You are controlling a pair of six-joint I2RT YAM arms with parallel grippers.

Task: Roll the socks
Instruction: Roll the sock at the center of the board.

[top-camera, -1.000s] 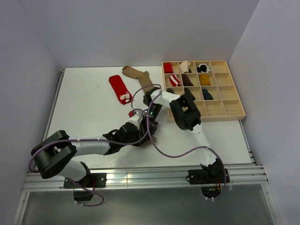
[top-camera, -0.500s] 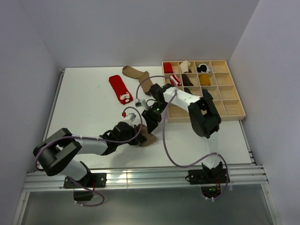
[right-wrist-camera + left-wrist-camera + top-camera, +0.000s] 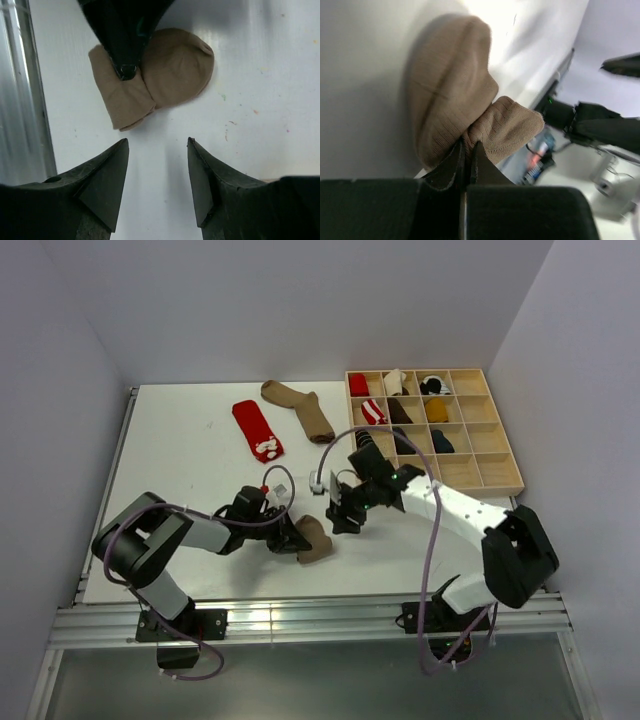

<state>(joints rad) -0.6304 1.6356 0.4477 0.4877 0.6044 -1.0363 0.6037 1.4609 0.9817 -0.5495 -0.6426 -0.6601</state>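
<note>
A rolled brown sock [image 3: 316, 540] [image 3: 452, 85] [image 3: 175, 67] lies on the white table near the front middle. My left gripper [image 3: 293, 537] [image 3: 468, 145] is shut on a fold of it at the bundle's left side; its dark fingers [image 3: 125, 45] show in the right wrist view pinching the fabric. Just right of the bundle, my right gripper [image 3: 341, 517] [image 3: 157, 142] stands open and apart from it, with only bare table between its fingers. A flat red sock [image 3: 258, 430] with a white motif and a flat brown sock [image 3: 300, 408] lie at the back.
A wooden compartment tray [image 3: 415, 371] stands at the back right with several rolled socks in its far cells. The right arm's elbow [image 3: 515, 550] sits out at the right near the table's front edge. A metal rail [image 3: 300, 620] runs along the front.
My right gripper has opened, let go of the brown sock and drawn back to the right, its elbow swinging out. My left gripper has shut on the sock's fold.
</note>
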